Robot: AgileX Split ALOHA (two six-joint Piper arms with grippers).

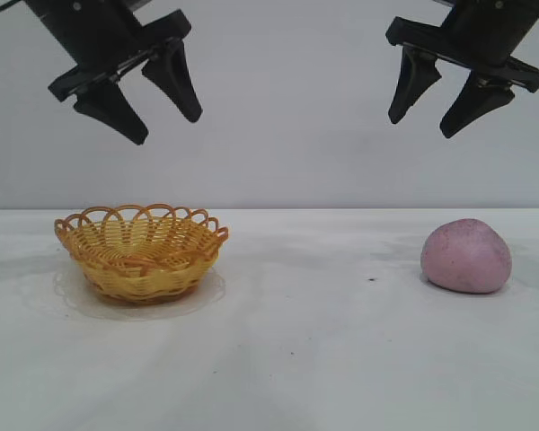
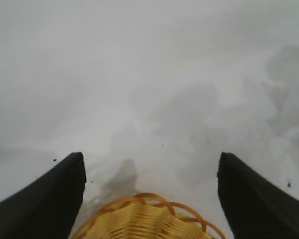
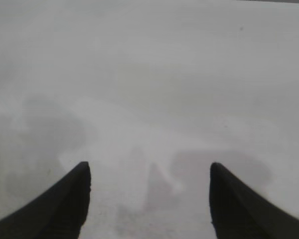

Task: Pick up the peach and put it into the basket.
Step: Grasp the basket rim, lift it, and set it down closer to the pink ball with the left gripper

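I see my left gripper hanging open above the yellow-orange woven wicker basket; my right gripper hangs open above the dull pink speckled peach on the white table.

- We see the peach, dull pink, speckled, resting on the table's right side.
- We see the basket, yellow wicker, upright, empty, well apart at left.
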